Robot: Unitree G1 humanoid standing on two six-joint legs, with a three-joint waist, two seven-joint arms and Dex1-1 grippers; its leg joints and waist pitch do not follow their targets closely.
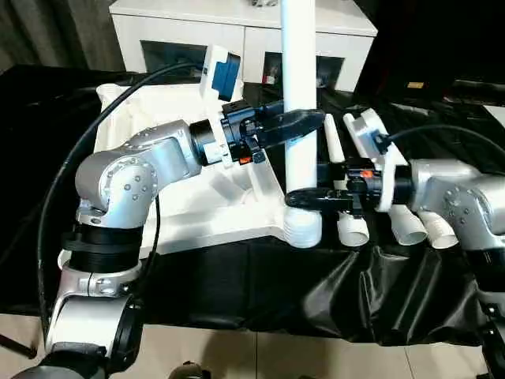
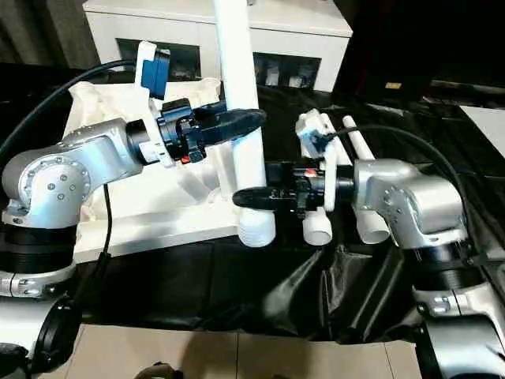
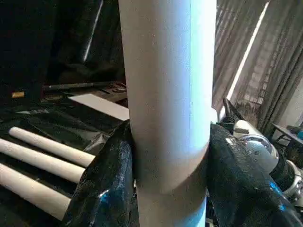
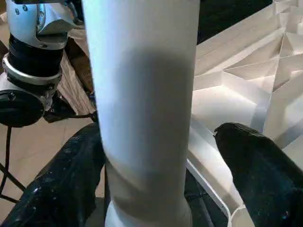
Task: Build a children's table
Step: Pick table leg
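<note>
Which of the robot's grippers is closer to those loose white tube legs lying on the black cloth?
Right. The right gripper reaches low around the upright leg, beside the loose legs; the left gripper clamps that leg higher.

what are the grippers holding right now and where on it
The left gripper clamps the upright table leg mid-shaft; the right gripper, just above its base, looks open around it.

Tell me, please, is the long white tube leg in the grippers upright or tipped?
Upright: the long white tube leg is held vertically beside the white plastic tabletop's near corner.

home room: cabinet (image 1: 245, 35), curtains (image 3: 246, 61)
</note>
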